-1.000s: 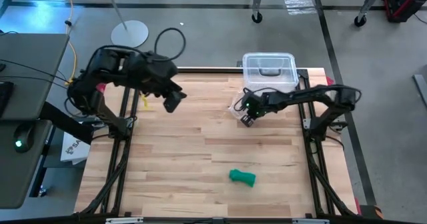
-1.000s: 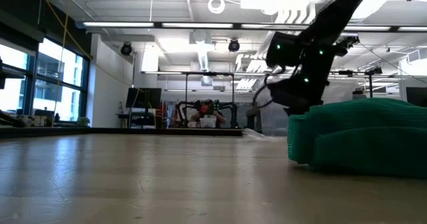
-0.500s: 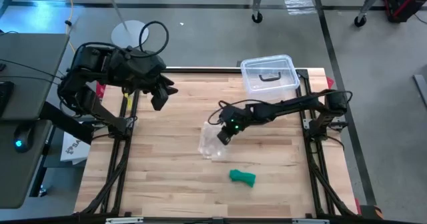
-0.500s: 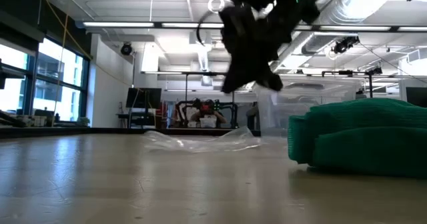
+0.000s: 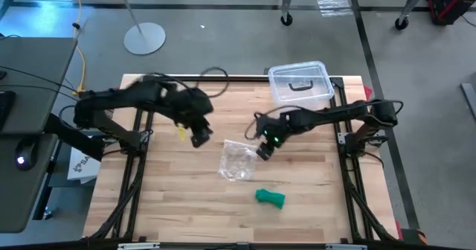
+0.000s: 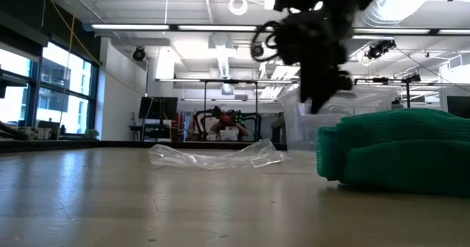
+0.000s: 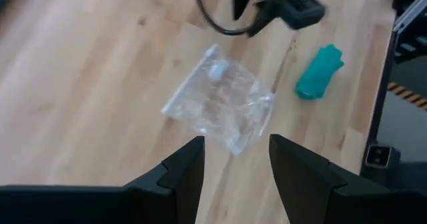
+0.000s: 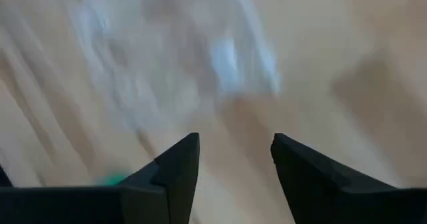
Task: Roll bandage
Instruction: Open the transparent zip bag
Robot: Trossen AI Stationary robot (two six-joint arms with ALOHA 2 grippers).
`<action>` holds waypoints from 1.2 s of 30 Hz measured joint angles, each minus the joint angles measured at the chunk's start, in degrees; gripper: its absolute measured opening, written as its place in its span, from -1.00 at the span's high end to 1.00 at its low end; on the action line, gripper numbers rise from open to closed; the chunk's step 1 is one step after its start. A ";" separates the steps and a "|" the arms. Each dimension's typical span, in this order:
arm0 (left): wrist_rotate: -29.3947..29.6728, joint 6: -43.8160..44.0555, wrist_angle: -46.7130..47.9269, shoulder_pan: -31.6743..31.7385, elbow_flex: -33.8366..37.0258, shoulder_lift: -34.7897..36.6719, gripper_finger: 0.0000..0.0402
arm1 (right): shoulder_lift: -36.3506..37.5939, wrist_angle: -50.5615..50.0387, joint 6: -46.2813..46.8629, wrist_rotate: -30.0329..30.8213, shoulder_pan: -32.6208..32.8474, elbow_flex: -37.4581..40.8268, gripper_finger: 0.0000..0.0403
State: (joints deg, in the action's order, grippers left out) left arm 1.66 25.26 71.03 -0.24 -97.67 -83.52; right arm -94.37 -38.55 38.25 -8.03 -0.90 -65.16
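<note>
The green bandage [image 5: 271,198] lies as a small bunched roll on the table near its front edge; it looms large at the right of the low view [image 6: 396,153] and shows in the left wrist view [image 7: 319,71]. My right gripper [image 5: 263,152] hovers open over the table's middle, above and beyond the bandage, with nothing between its fingers [image 8: 233,144]. My left gripper [image 5: 201,137] stands open left of the middle, looking down at the table [image 7: 233,144].
A crinkly clear plastic bag [image 5: 238,161] lies flat on the table between the two grippers [image 7: 220,107] [image 6: 217,155]. A clear plastic box with a black handle [image 5: 300,82] stands at the far right edge. Bare wood lies at the near left.
My right gripper has carried the clear plastic bag from beside the box toward the table's middle, let it go and drawn back a little to the right; the bag now lies flat. My left gripper has come toward the near edge and the middle.
</note>
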 joint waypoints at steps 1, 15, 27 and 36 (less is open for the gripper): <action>-1.18 0.08 -4.48 0.52 4.57 0.70 0.20 | 0.75 -1.12 0.49 -0.32 1.10 0.83 0.08; -9.33 -15.29 -69.62 6.73 36.46 -14.12 0.05 | 25.25 -14.98 20.06 20.35 13.32 1.96 0.08; -5.89 -17.99 -62.99 6.64 27.24 -33.02 0.25 | 31.81 -16.65 21.69 21.44 13.57 1.96 0.08; -5.47 -24.72 -60.54 4.62 26.90 -36.92 0.53 | 31.85 -16.96 19.71 21.46 13.57 1.98 0.08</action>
State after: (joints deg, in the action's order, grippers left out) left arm -3.81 0.54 10.49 4.38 -70.77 -120.44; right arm -62.52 -55.52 57.96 13.44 12.67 -63.18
